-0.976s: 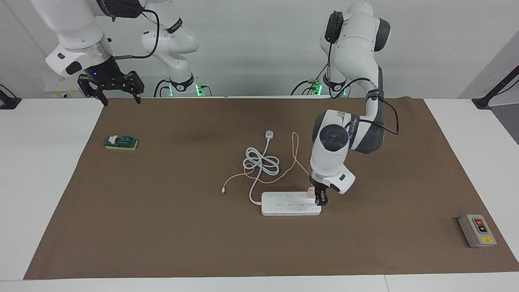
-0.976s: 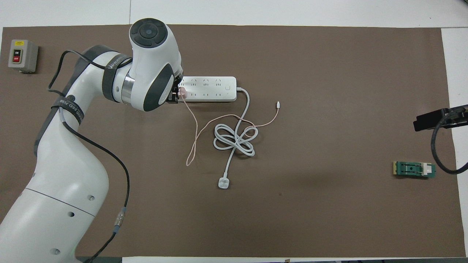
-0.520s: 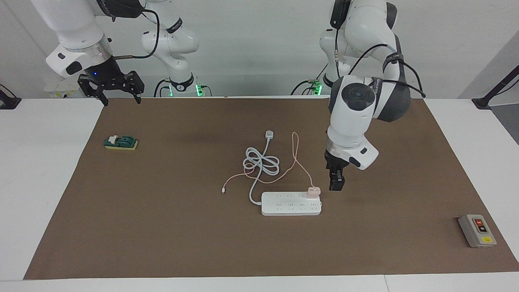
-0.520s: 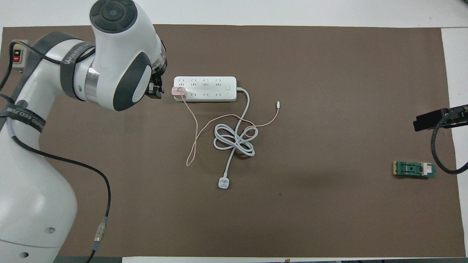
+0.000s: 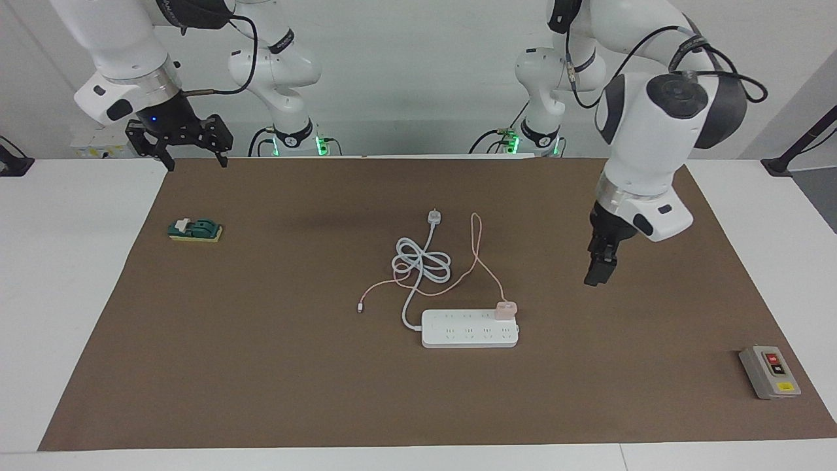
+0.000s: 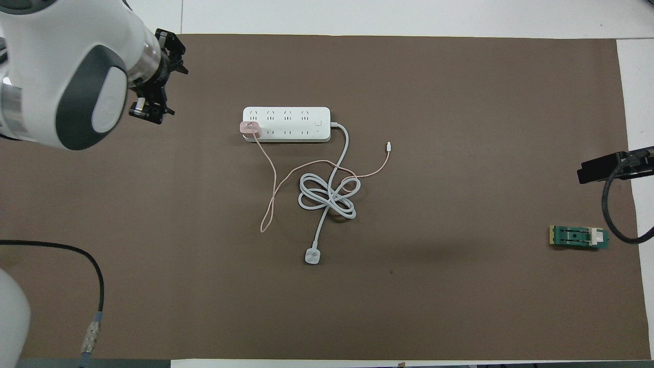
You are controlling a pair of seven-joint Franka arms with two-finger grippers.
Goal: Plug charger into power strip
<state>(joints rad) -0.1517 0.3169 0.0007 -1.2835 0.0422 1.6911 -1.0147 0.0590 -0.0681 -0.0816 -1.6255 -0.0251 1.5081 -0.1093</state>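
The white power strip lies flat in the middle of the brown mat. The pale-pink charger stands upright in a socket at the strip's end toward the left arm, in the row nearer the robots. Its thin pink cable loops over the mat. My left gripper hangs open and empty above bare mat, well apart from the strip toward the left arm's end. My right gripper waits open above the mat's edge at the right arm's end.
The strip's thick white cord lies coiled nearer the robots, ending in a white plug. A green switch block sits toward the right arm's end. A grey button box sits toward the left arm's end.
The left gripper let go of the charger, rose off the strip and swung away toward the left arm's end. The charger stays standing in the strip. The right arm has not moved.
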